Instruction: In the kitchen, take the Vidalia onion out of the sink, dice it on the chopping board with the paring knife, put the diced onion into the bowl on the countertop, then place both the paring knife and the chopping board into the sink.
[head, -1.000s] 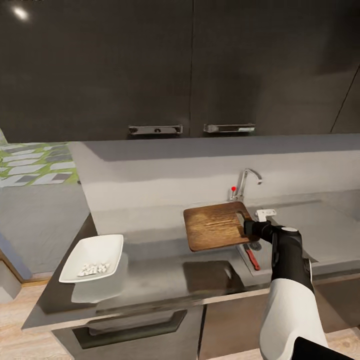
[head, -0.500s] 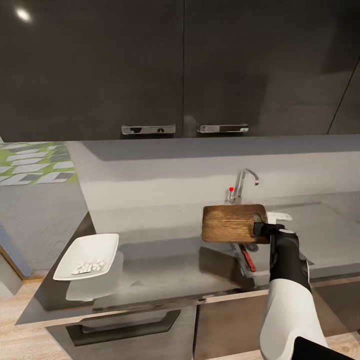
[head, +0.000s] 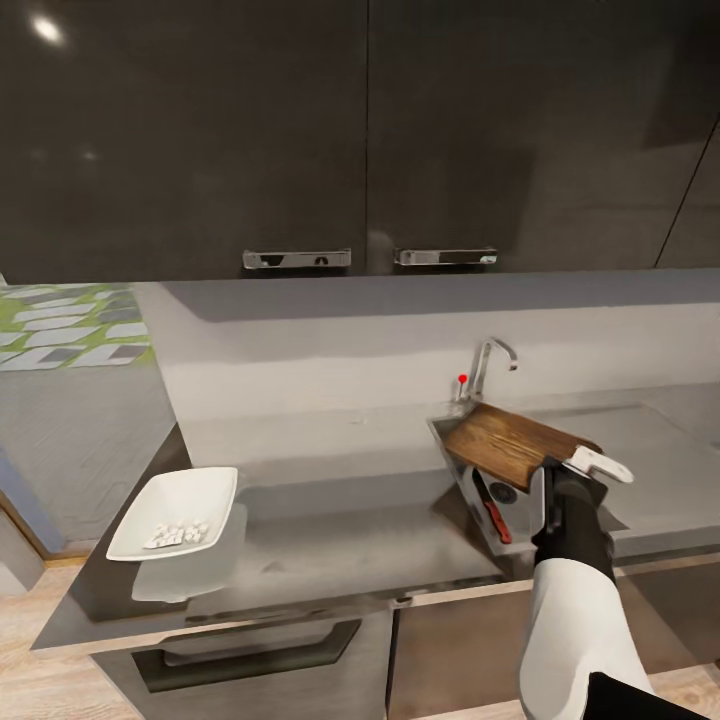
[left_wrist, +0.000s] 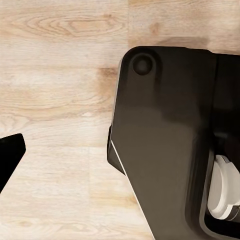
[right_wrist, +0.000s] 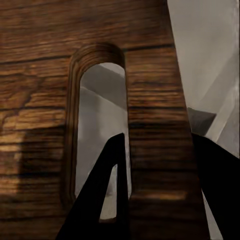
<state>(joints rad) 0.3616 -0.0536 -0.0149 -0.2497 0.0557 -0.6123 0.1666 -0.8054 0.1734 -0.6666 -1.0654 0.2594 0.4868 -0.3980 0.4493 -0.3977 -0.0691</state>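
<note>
The chopping board (head: 508, 443) hangs tilted over the sink (head: 452, 440), its far corner near the tap (head: 487, 366) and its handle end raised in the right gripper (head: 572, 468), whose jaws are closed across the strip of wood beside the handle slot. It does not look set down: one long edge dips toward the basin while the gripped end stays high, so the release seems not yet made. Below it in the basin lies the paring knife (head: 492, 509), red handle nearest the robot, so that part of the job looks finished. Away to the left on the countertop (head: 330, 540), well apart from the sink, the bowl (head: 175, 513) holds a small heap of pale pieces that I take to be the diced onion. By that reading only lowering and letting go of the board is left. The head view gives this whole layout; the right wrist view adds the grip itself, with the board's (right_wrist: 65, 115) grain close up and one dark finger (right_wrist: 102, 200) showing through the slot while the other sits off the board's edge. The left wrist view looks down on the wooden floor (left_wrist: 55, 100) and a dark part of the robot's body (left_wrist: 165, 135); a black tip at its edge may be a finger, and I cannot tell how that gripper's jaws stand.
</note>
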